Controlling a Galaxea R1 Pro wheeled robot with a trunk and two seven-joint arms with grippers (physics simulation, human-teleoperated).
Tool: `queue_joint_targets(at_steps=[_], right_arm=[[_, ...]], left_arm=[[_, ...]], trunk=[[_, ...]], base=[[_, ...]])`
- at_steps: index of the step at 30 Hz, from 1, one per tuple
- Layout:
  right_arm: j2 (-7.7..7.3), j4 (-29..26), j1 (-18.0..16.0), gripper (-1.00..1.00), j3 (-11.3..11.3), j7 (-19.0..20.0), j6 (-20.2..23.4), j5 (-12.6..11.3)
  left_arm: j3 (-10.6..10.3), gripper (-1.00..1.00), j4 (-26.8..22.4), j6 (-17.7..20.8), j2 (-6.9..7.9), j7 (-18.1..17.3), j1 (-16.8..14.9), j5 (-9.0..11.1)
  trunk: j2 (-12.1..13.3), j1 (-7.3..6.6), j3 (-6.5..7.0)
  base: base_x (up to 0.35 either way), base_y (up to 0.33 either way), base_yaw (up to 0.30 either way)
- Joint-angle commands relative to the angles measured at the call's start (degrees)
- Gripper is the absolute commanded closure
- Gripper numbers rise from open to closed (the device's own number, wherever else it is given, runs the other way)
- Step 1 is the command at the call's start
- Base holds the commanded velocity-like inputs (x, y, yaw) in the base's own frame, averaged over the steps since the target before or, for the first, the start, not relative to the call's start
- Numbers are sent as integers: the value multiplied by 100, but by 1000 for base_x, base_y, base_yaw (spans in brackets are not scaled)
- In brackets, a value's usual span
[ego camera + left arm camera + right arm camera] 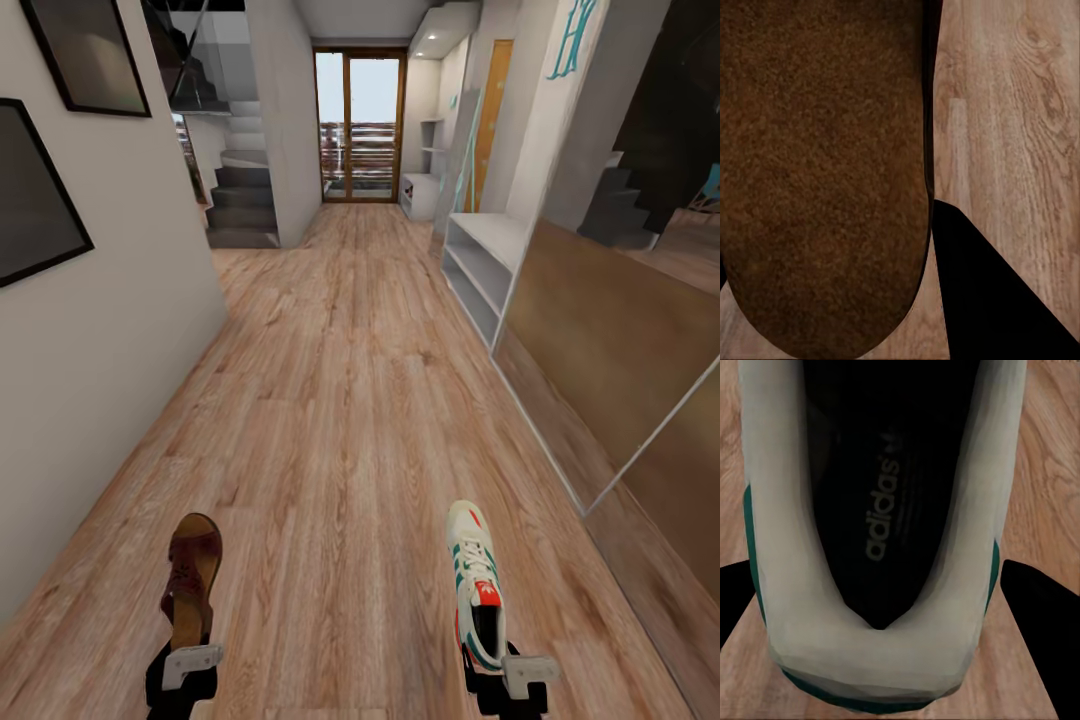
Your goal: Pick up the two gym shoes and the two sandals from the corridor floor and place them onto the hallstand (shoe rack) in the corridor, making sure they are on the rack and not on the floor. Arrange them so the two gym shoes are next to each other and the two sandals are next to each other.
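left gripper (pixel 190 662) grips a brown sandal (pixel 192 578) at its heel, toe pointing ahead, raised over the wood floor (pixel 340 400). right gripper (pixel 505 672) is clamped on the heel of a white sneaker (pixel 475 580) with green stripes, also toe forward; its dark insole (pixel 881 495) faces the wrist camera. farther along the corridor, the pale shoe rack (pixel 480 262) stands against the right-hand wall, beside a pale-framed mirror (pixel 462 160). stairs (pixel 240 195) rise at far left.
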Motion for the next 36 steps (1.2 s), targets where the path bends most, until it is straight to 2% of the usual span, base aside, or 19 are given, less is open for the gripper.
queue_joint_targets(at_steps=[1, 36], right_arm=[[6, 7, -3, 100, -19, -19, -16, 61], [51, 19, -3, 100, 1, -31, -29, 79]], left_arm=[[10, 100, 2, -12, -5, 2, -4, -42], [13, 100, 6, -7, -19, 2, -6, -54]], trunk=[[-1, 2, -4], [-1, 2, -4]], base=[[337, 0, 0], [337, 0, 0]])
